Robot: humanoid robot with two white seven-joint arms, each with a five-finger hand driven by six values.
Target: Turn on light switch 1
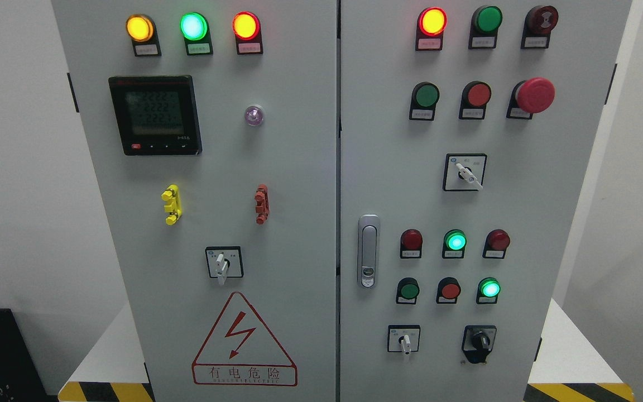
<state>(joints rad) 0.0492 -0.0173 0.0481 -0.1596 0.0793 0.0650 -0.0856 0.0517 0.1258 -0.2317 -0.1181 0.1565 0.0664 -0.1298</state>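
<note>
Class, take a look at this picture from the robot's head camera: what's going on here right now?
Nothing is being handled yet. The view faces a grey electrical cabinet with two doors, and neither robot hand is in view. On the left door, three top lamps are lit and a digital meter shows readings. The right door has a lit red lamp, two lit green lights, and several rotary switches. Which one is switch 1 cannot be told.

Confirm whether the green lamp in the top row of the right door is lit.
No: the green lamp in the right door's top row is dark, while the red lamp to its left glows.
</note>
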